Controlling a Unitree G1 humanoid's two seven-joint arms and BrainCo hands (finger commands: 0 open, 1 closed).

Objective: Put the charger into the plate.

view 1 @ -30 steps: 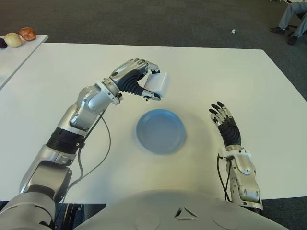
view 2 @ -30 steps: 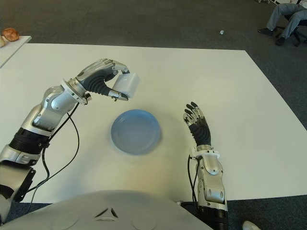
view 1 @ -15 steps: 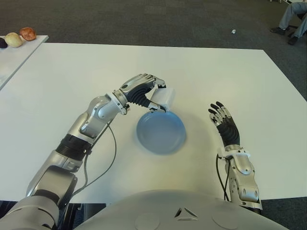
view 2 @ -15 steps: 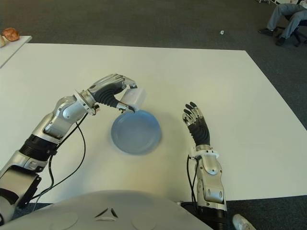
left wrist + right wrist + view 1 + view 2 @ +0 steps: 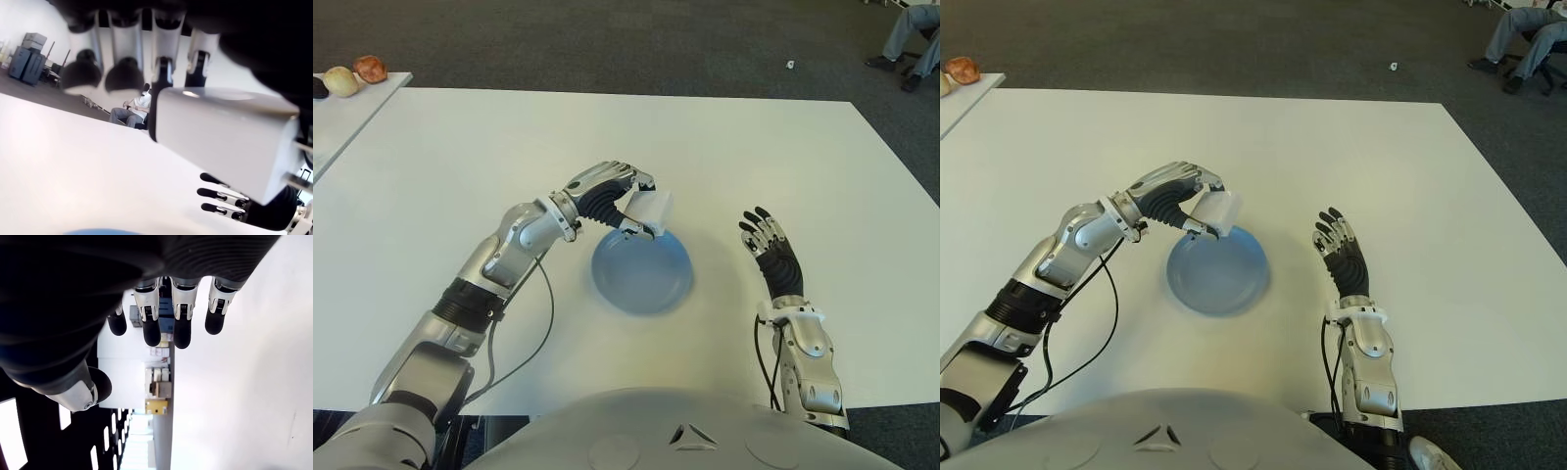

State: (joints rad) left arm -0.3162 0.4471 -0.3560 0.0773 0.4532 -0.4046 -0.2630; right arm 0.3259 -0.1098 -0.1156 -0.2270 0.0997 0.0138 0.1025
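Note:
My left hand (image 5: pixel 619 201) is shut on the white charger (image 5: pixel 649 211), a rounded white block with metal prongs (image 5: pixel 301 181) showing in the left wrist view. It holds the charger just above the far rim of the blue plate (image 5: pixel 641 271), which sits near the middle of the white table (image 5: pixel 460 147). The same charger (image 5: pixel 1218 211) and plate (image 5: pixel 1218 271) show in the right eye view. My right hand (image 5: pixel 770 247) shows to the right of the plate with its fingers spread and nothing in it.
A second white table (image 5: pixel 337 113) at the far left carries a few round items (image 5: pixel 369 69). A seated person's legs (image 5: pixel 909 34) show at the far right on the dark carpet, and a small white object (image 5: pixel 789 65) lies on the floor.
My left hand has carried the charger down and toward the plate, from over the table behind it to just above the plate's far rim. The right hand has stayed in place.

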